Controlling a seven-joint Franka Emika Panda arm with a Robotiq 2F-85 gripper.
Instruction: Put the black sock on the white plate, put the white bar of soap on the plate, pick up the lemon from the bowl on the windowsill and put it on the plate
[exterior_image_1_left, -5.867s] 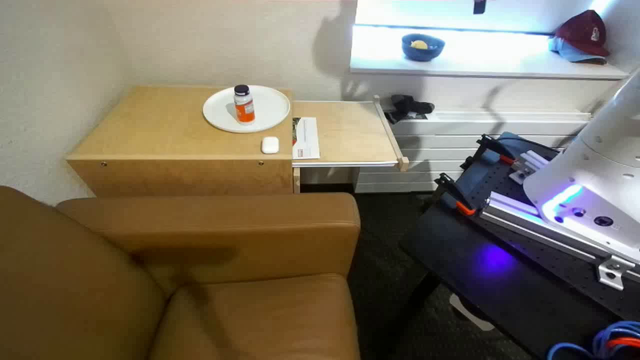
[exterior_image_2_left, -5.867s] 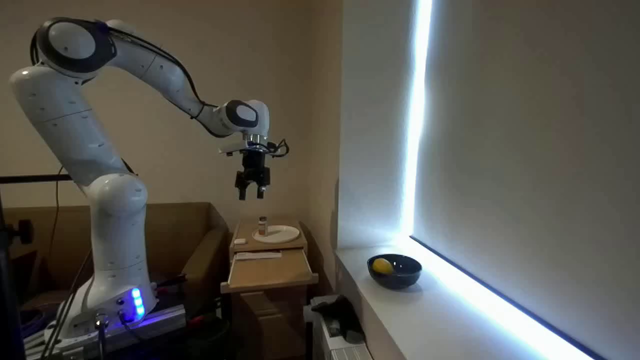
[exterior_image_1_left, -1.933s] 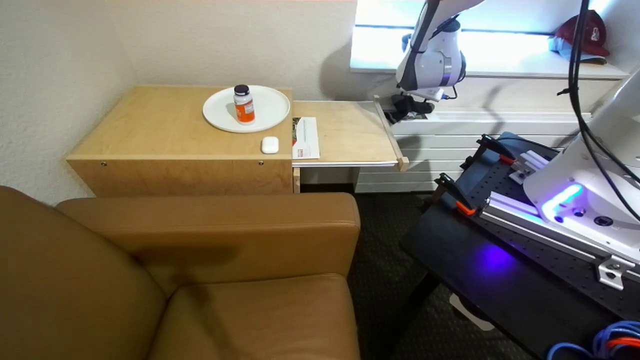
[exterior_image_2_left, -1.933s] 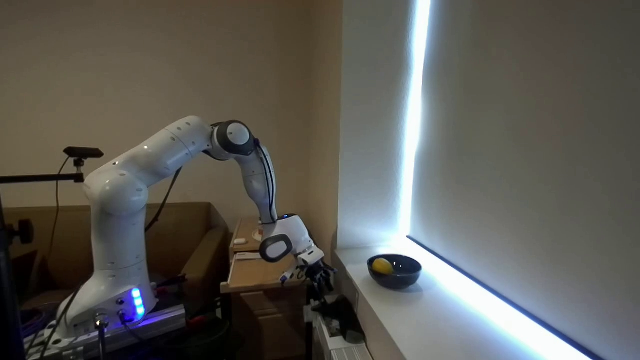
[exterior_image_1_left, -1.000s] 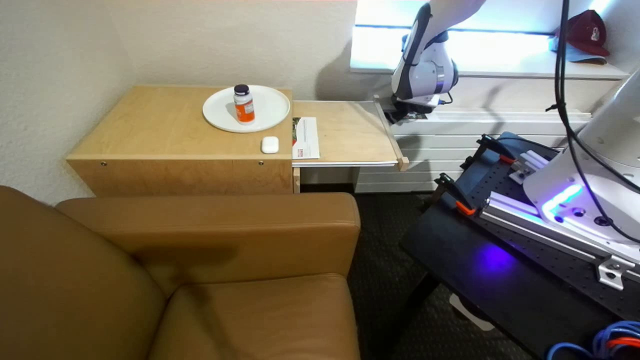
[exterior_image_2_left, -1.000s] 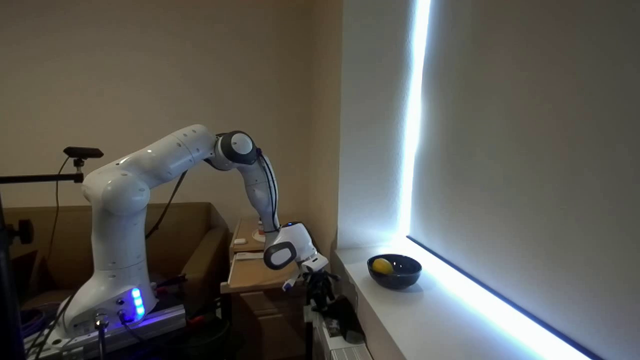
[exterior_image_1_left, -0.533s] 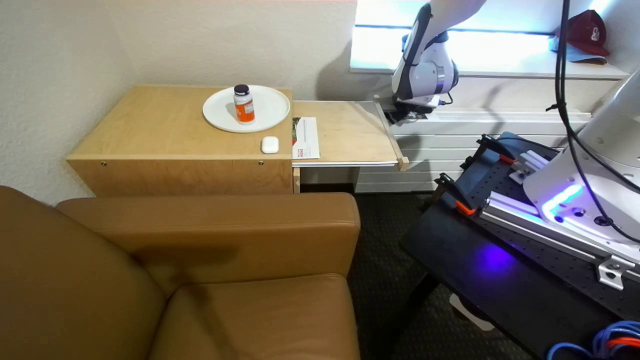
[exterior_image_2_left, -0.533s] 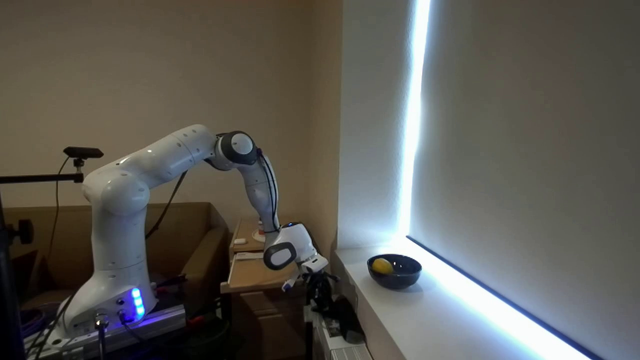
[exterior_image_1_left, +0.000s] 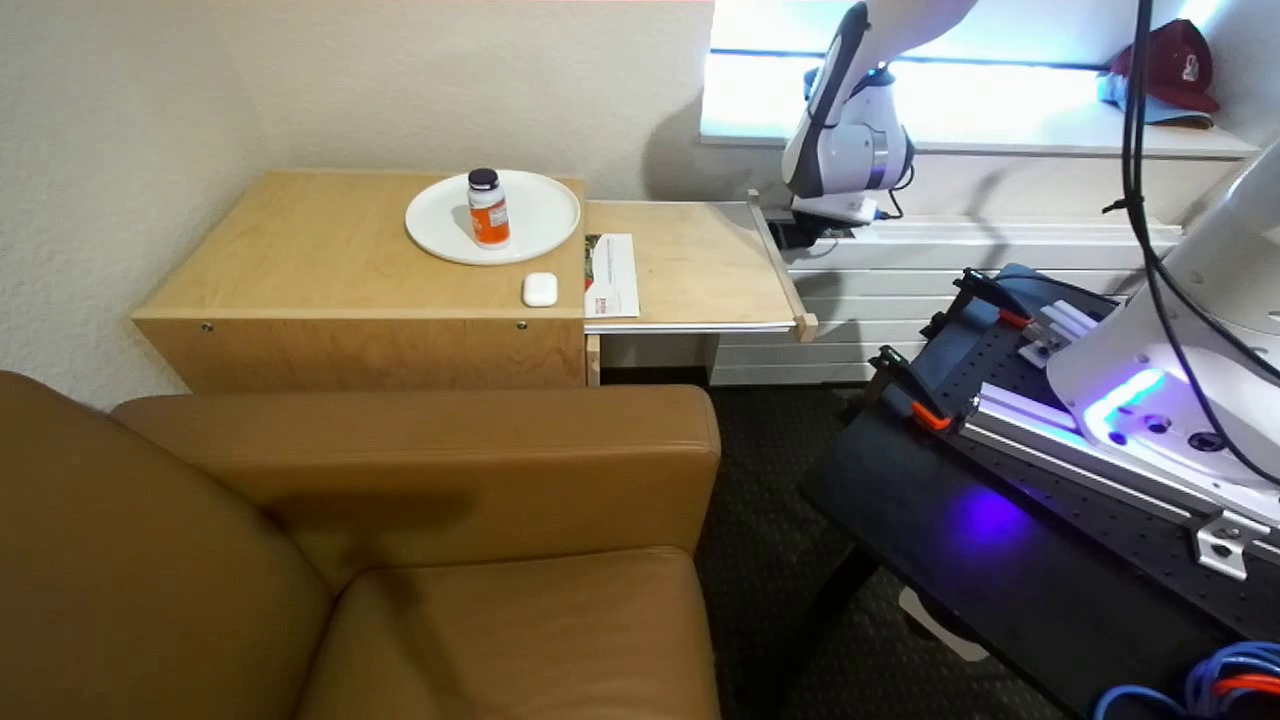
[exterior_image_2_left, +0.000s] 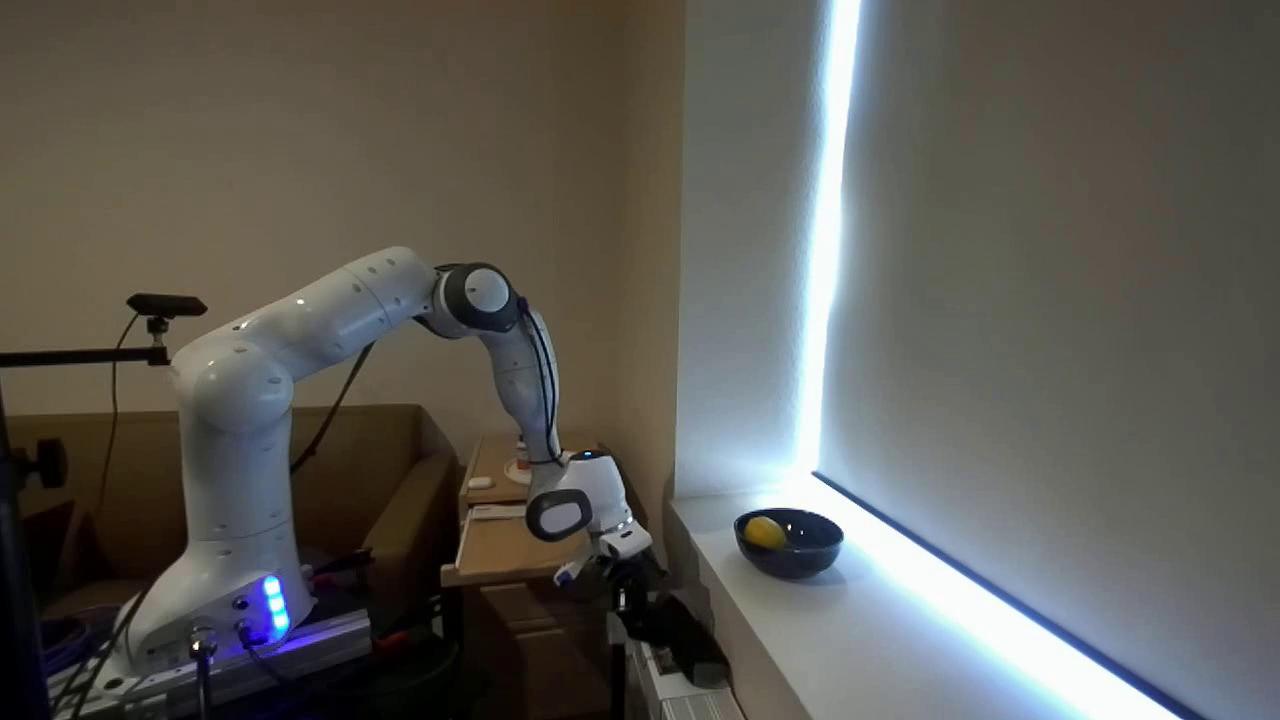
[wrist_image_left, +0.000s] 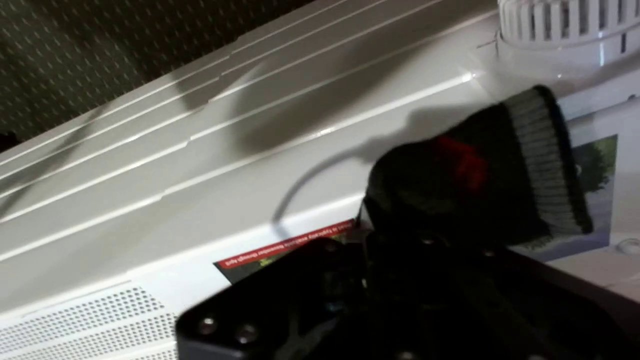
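The black sock (wrist_image_left: 425, 192), with a red patch and a grey ribbed cuff, is pinched at one end by my gripper (wrist_image_left: 406, 245). The jaws are closed on it, though the dark cloth hides the fingertips. In an exterior view the sock (exterior_image_2_left: 692, 640) stretches from the gripper (exterior_image_2_left: 632, 603) down to the radiator top. The white plate (exterior_image_1_left: 540, 215) lies on the wooden cabinet. Near its front rim sits the small white block, the white bar of soap (exterior_image_1_left: 540, 290). On the windowsill (exterior_image_2_left: 800, 640) stands the dark blue bowl (exterior_image_2_left: 800, 568), with the yellow lemon (exterior_image_2_left: 765, 532) inside.
A bottle (exterior_image_1_left: 489, 218) with orange label and dark cap stands on the plate. Beside the cabinet, a pull-out shelf (exterior_image_1_left: 700, 260) carries a leaflet (exterior_image_1_left: 612, 275). The radiator (wrist_image_left: 300, 120) runs below the sill. Caps (exterior_image_1_left: 1170, 75) lie at the sill's far end.
From high up the arm has come down to the radiator. In the last second the gripper has closed on the sock, the wrist has tilted slightly, and the sock's end has shifted with it.
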